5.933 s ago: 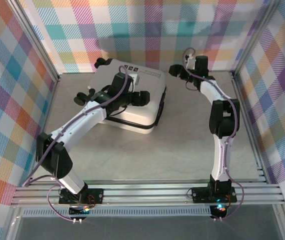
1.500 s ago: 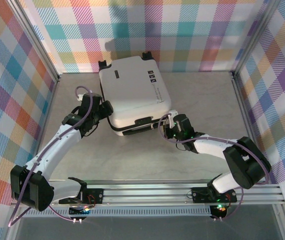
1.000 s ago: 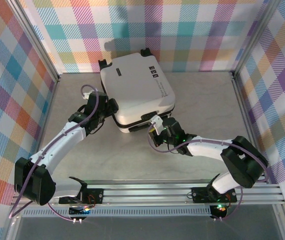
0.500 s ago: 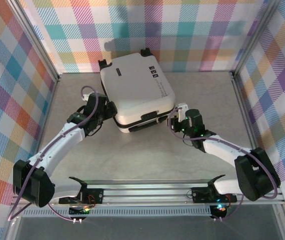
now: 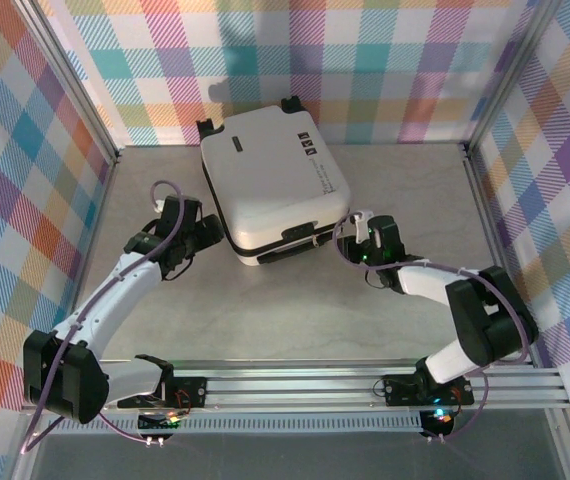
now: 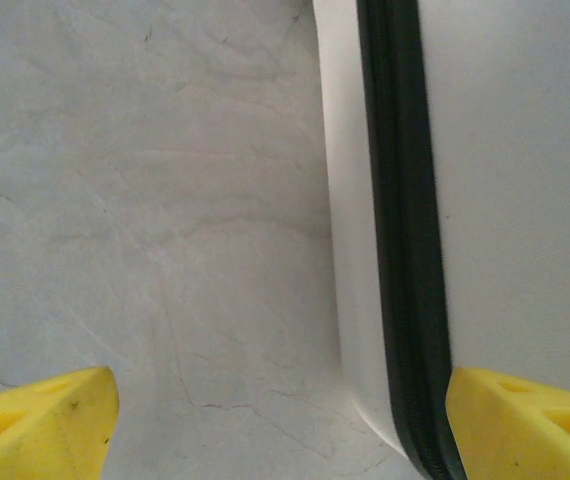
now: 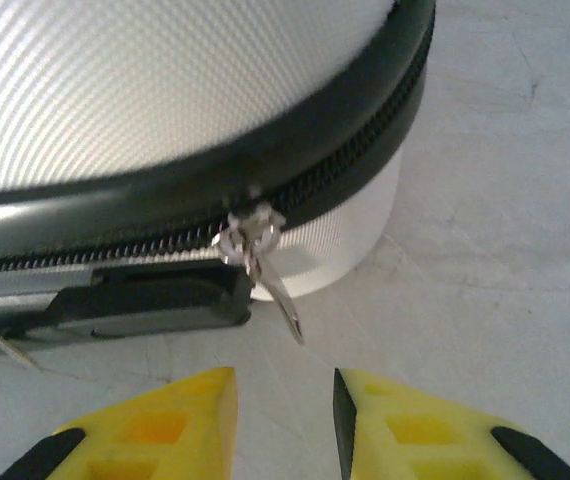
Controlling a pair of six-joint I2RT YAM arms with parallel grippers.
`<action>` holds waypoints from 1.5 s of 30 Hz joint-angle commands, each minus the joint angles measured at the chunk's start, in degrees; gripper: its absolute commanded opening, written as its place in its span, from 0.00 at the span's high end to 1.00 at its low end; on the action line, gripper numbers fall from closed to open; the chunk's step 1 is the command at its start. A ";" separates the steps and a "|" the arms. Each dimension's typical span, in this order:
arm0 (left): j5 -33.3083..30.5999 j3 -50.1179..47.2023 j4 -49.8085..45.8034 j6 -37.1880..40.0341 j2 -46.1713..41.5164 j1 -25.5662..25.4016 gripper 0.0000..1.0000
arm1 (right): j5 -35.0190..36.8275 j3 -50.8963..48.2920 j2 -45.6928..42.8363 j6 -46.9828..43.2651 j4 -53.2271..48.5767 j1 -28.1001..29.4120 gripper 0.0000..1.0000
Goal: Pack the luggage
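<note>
The luggage, a white hard-shell suitcase, lies closed on the table with its black zip line shut. My left gripper sits at its left front corner, open wide, and one yellow fingertip overlaps the shell edge. At the right front corner my right gripper is open by a narrow gap with nothing in it. The metal zip pull hangs just ahead of its fingertips, beside the black handle.
The suitcase's black wheels point toward the checked back wall. Metal frame posts stand at both sides. Bare table lies between the suitcase and the arm bases.
My right gripper went from the front handle to the right front corner and is closing. The left gripper backed left. The suitcase stayed put.
</note>
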 commanded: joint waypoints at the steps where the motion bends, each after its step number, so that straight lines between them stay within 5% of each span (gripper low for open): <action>1: 1.22 -1.69 0.15 0.56 -0.99 0.84 0.14 | -1.64 2.92 1.91 0.12 2.37 0.22 0.68; 6: 2.28 -4.40 2.17 -0.46 0.06 1.13 0.14 | -2.21 6.24 5.68 -0.39 1.84 0.20 0.72; 11: 3.71 -5.26 4.87 -1.02 3.71 1.14 0.15 | -2.73 7.29 6.89 -0.86 2.27 0.19 0.99; 21: 6.08 -4.96 9.48 -2.06 10.62 1.04 0.16 | -4.63 6.27 4.80 -2.94 0.90 0.63 1.00; 45: 5.39 -2.58 10.56 -5.33 12.51 -6.08 0.17 | -6.93 8.03 4.34 -16.18 -2.71 14.47 1.00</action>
